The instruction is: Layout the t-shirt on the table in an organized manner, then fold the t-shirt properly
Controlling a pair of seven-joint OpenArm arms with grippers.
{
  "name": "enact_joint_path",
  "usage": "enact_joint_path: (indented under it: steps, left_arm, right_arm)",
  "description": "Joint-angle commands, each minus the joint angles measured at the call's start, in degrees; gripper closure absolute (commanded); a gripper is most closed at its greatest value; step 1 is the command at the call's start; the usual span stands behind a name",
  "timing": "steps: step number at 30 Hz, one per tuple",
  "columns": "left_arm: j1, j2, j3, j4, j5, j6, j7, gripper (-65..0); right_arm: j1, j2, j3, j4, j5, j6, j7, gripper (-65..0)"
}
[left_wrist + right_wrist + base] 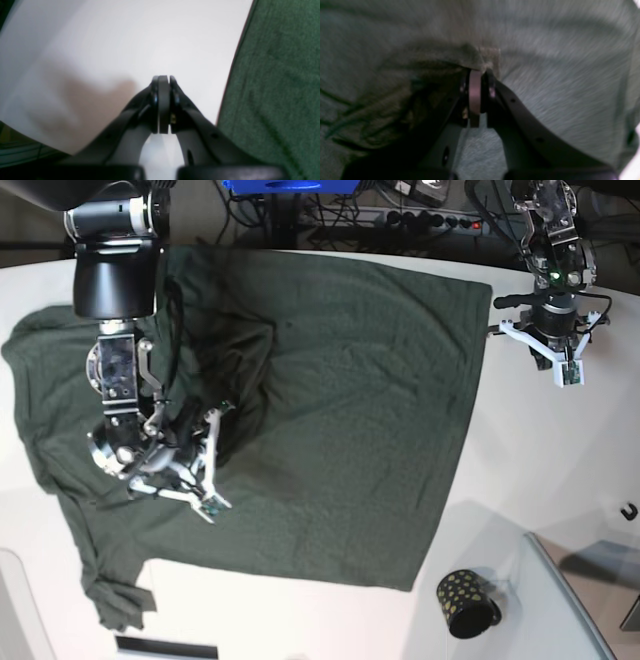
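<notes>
The dark green t-shirt (pixel 350 380) lies spread over most of the white table (pixel 540 480), with creases and a bunched fold near its left side. My right gripper (pixel 212 507) is down on the shirt's left part. In the right wrist view the right gripper (pixel 482 71) is shut, pinching a small ridge of the t-shirt (pixel 557 75) at its tips. My left gripper (pixel 570 378) hangs over bare table just right of the shirt's right edge. In the left wrist view the left gripper (pixel 164 78) is shut and holds nothing, with the t-shirt (pixel 275 75) to its right and the table (pixel 125 37) under it.
A small black cup with gold dots (pixel 466 603) stands near the front edge, just right of the shirt's lower right corner. A grey panel (pixel 580 600) lies at the bottom right. Cables and a power strip (pixel 430 220) run behind the table's far edge.
</notes>
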Motion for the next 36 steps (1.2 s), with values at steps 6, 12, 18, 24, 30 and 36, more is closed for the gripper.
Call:
enact_joint_path:
  steps: [6,12,18,24,30,36]
  left_arm:
    - [-0.2,-1.3,-0.2,1.0,0.0,0.3,-1.1,0.0]
    - [-0.1,-1.7,-0.2,1.0,0.2,0.3,-1.0,0.0]
    - [-0.1,-2.0,-0.2,1.0,0.2,0.3,-0.8,0.0]
    - [-0.1,-2.0,-0.2,1.0,0.2,0.3,-0.8,0.0]
    - [-0.1,-2.0,-0.1,1.0,0.2,0.3,-0.7,0.0]
    - [-0.5,-1.8,0.3,1.0,0.2,0.3,-0.7,0.0]
  right_arm:
    - [-1.6,-2.4,-8.3,8.7,0.8,0.1,0.6,-2.9]
    - [0.0,-3.6,-18.2,9.5,0.7,0.1,0.1,-2.9]
    - [2.5,-3.6,-29.7,9.3,0.7,0.1,0.1,-2.9]
    - [3.7,-4.3,-35.1,9.2,0.7,0.1,0.1,-3.3]
    - [3.7,-4.5,-35.1,6.4,0.8,0.1,4.3,-22.4]
    - [3.1,-2.9,-34.7,9.7,0.5,0.1,4.1,-42.8]
